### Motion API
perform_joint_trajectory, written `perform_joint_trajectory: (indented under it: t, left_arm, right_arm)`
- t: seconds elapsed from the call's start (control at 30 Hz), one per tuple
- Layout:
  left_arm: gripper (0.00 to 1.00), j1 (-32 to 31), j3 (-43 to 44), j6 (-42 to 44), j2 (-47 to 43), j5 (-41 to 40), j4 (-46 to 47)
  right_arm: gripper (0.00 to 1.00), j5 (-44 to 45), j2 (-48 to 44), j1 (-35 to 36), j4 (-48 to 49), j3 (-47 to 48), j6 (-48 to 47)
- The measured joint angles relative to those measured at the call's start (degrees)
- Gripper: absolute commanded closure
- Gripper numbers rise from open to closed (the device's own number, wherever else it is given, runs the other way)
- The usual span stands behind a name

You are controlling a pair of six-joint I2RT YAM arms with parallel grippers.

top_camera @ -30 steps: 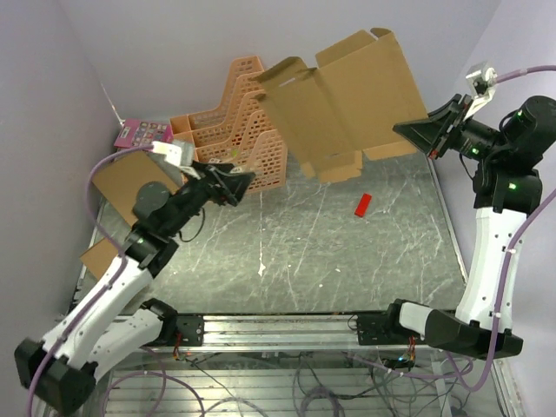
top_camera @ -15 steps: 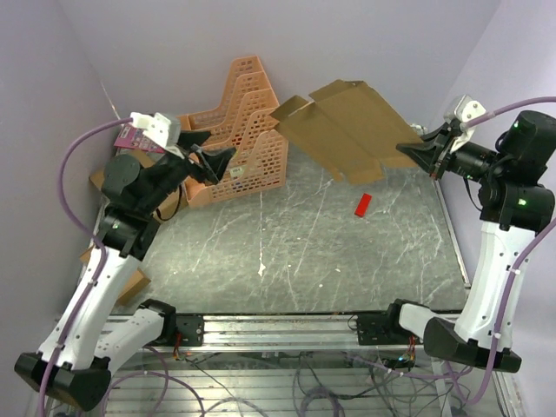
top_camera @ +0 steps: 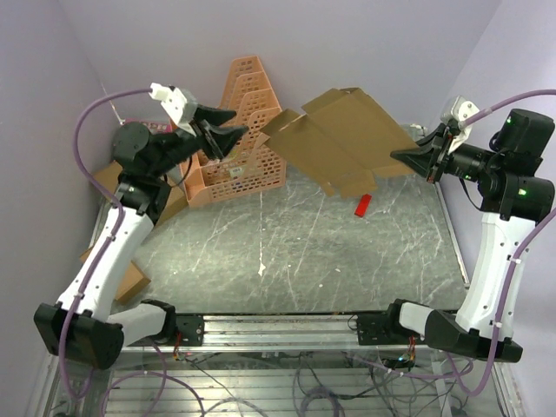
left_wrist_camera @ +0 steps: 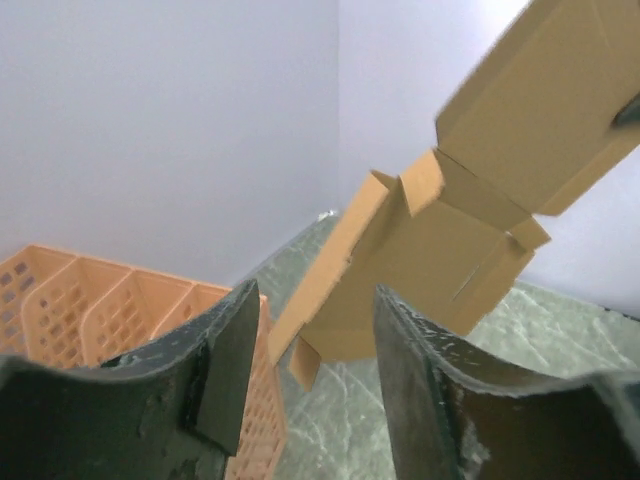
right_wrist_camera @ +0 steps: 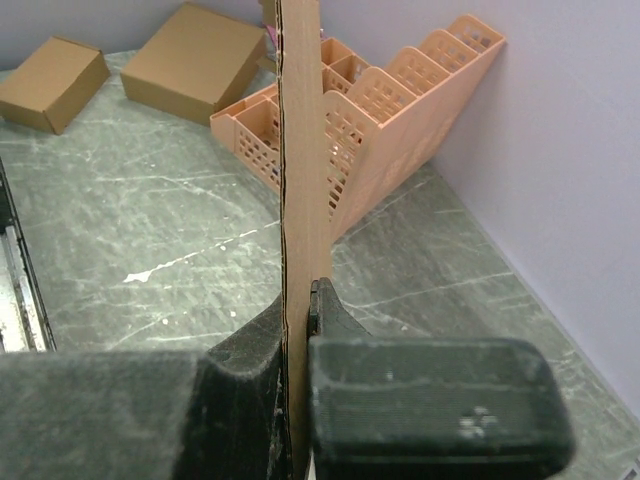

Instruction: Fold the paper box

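Brown die-cut cardboard sheet, the paper box (top_camera: 343,139), is clamped by one edge in the right gripper (right_wrist_camera: 298,320) and held off the table. Beyond its far end, the left gripper (top_camera: 233,137) is seen with jaws apart, empty, near a tiered orange plastic lattice rack (top_camera: 252,169).

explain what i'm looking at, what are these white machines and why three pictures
Two robot arms stand bolted to a table's edge. One picture looks down from above; the other two come from wrist cameras. The right arm has its jaws shut on the edge of a partly folded brown cardboard sheet with notched flaps, held aloft. The left arm has open, empty jaws pointed towards it. On the grey marbled table: orange plastic mesh baskets, a small red block, a large brown cardboard box and a smaller brown box.
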Motion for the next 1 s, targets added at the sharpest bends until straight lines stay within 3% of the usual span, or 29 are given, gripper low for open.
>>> perform_joint_trajectory:
  t: [0.17, 0.37, 1.0]
  left_arm:
    - [0.55, 7.3, 1.1, -15.2, 5.6, 7.9, 12.8]
    - [0.50, 8.0, 1.5, -25.8, 12.7, 14.2, 22.3]
    - [0.33, 2.7, 5.2, -17.9, 16.4, 24.4, 20.8]
  right_arm:
    - [1.00, -0.4, -0.3, 0.0, -1.6, 0.0, -0.7]
    - [1.00, -1.5, -0.6, 0.0, -2.1, 0.0, -1.1]
    - [1.00, -5.6, -0.6, 0.0, -1.4, 0.0, 1.9]
